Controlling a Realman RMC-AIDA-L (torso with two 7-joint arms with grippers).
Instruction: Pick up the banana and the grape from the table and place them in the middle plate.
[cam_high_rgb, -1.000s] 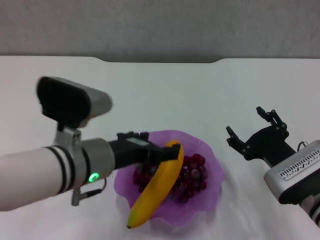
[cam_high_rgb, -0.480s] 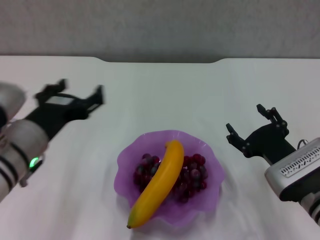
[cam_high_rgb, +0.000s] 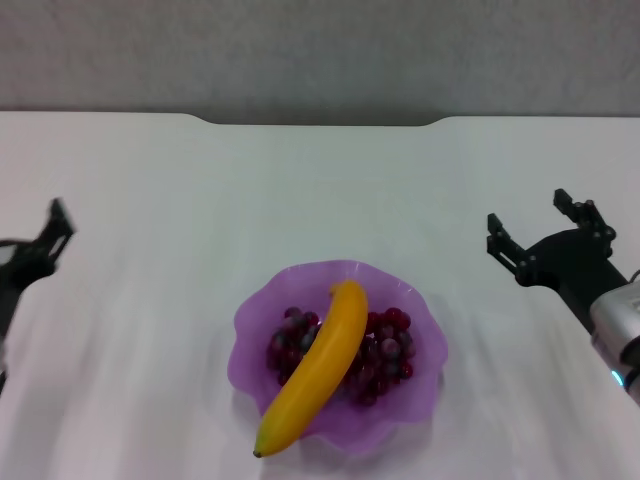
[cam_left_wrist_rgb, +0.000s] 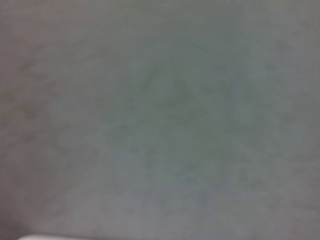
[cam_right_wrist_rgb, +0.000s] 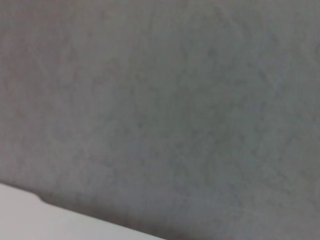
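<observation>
The banana (cam_high_rgb: 318, 368) lies slantwise across the middle plate (cam_high_rgb: 423, 392), resting on top of the grape bunch (cam_high_rgb: 386, 350), which fills the plate's centre. The plate is translucent purple with a wavy rim and sits on the white table (cam_high_rgb: 320, 200) near its front. My left gripper (cam_high_rgb: 40, 240) is at the far left edge of the head view, open and empty, well away from the plate. My right gripper (cam_high_rgb: 537, 225) is open and empty to the right of the plate, above the table. Both wrist views show mostly grey wall.
The table's notched far edge (cam_high_rgb: 320, 122) meets a grey wall. A strip of white table (cam_right_wrist_rgb: 30, 220) shows in the right wrist view.
My left arm has drawn back from over the plate to the far left, leaving the banana on the grapes. My right gripper has shifted a little to the right.
</observation>
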